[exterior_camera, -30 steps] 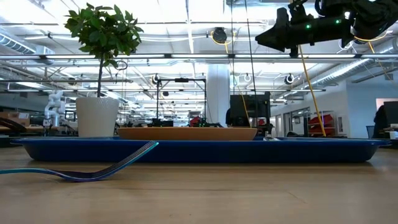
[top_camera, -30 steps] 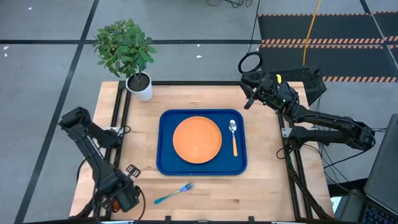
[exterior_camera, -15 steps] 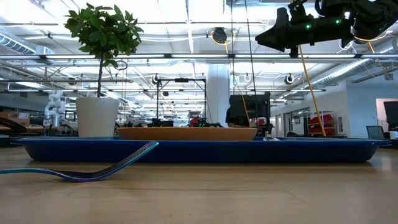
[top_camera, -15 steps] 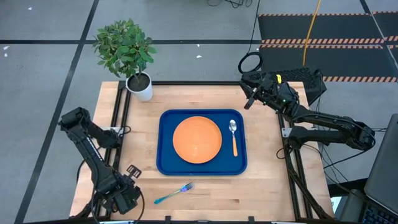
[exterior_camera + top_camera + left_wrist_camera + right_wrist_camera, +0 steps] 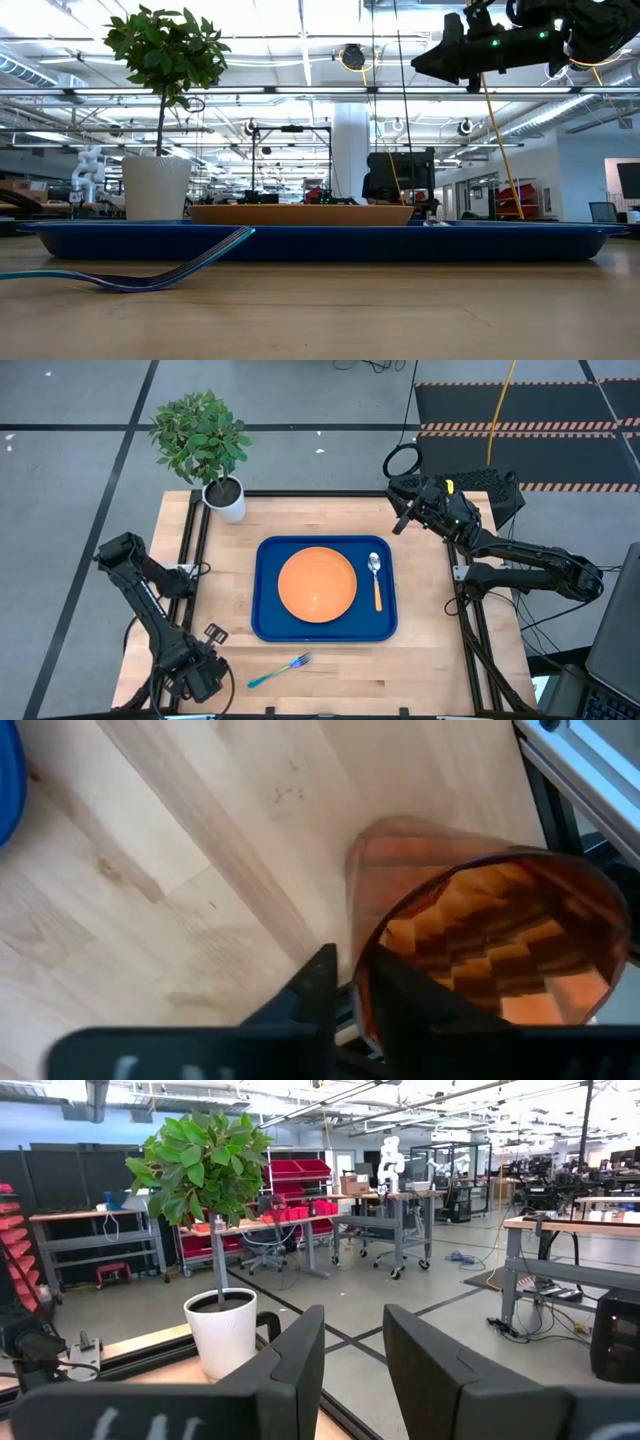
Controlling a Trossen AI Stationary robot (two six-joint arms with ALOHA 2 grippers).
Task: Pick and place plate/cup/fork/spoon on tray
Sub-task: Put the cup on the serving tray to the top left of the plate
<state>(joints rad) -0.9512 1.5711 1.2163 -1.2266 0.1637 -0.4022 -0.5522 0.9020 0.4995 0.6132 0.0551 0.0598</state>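
The orange plate (image 5: 317, 584) lies in the dark blue tray (image 5: 262, 590) at the table's middle. The spoon (image 5: 376, 582) lies in the tray to the plate's right. The fork (image 5: 280, 670) lies on the table just near of the tray, its tines curving up in the low view (image 5: 200, 258). My left gripper (image 5: 205, 680) is at the near left corner, shut on the red-brown cup (image 5: 480, 940), which it hides in the high view. My right gripper (image 5: 403, 520) hangs open and empty, high over the far right corner. My left gripper holds the cup by its rim (image 5: 362, 965), with the wall pinched between one finger outside (image 5: 318, 985) and one finger at the mouth side (image 5: 405, 1015). The cup's mouth faces the wrist. Whether its base rests on the table, I cannot tell.
A white pot with a green plant (image 5: 228, 500) stands at the table's far left corner. Bare wood lies between the tray and the left edge, and along the near edge beside the fork.
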